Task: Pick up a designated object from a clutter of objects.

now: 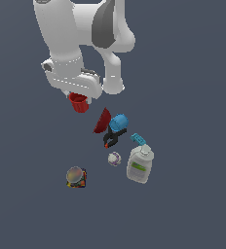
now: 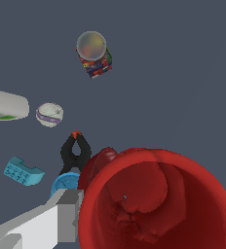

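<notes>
The small ribbed red cup (image 1: 79,102) hangs under the white hand, and my gripper (image 1: 79,98) is shut on it. In the wrist view the cup's open mouth (image 2: 156,204) fills the near part of the picture, with a grey finger (image 2: 68,214) pressed against its rim. Most of the gripper (image 2: 154,211) is in plain sight above the cup in the exterior view. The cup is held apart from the other objects, toward the exterior view's left of them.
A dark-red bowl (image 1: 102,121) (image 2: 99,163) stands on edge against a blue cup (image 1: 119,123) (image 2: 65,184). Nearby lie a black clamp (image 1: 112,138) (image 2: 75,153), a small ball (image 1: 114,158) (image 2: 49,115), a teal block (image 1: 138,139) (image 2: 22,171), a white pump bottle (image 1: 140,165) (image 2: 7,104) and a round-lidded can (image 1: 76,177) (image 2: 94,54).
</notes>
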You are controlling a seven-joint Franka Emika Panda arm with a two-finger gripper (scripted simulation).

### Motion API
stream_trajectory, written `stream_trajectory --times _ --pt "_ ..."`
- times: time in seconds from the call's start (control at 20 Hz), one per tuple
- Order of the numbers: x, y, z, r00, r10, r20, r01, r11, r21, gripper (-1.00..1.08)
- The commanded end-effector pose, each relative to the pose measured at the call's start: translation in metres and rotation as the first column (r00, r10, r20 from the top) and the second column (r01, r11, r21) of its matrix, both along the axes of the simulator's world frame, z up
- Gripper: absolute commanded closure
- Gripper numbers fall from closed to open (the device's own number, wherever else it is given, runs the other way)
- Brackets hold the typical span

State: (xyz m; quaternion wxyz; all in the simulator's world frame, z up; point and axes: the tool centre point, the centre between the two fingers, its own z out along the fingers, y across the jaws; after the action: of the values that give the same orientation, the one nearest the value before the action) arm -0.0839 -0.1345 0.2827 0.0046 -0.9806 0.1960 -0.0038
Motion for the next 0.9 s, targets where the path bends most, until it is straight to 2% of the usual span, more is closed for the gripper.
stream_trajectory --times 0.0,0.45,0.85 --pt "-0.011 -0.021 0.020 1.000 0.000 -0.001 0.000 1.000 -0.001 1.08" --pt "-0.039 -0.085 0.079 1.000 0.000 -0.007 0.000 1.000 -0.004 1.08" --pt "-0.047 -0.111 0.102 1.000 0.000 -0.009 0.000 1.000 -0.007 1.08"
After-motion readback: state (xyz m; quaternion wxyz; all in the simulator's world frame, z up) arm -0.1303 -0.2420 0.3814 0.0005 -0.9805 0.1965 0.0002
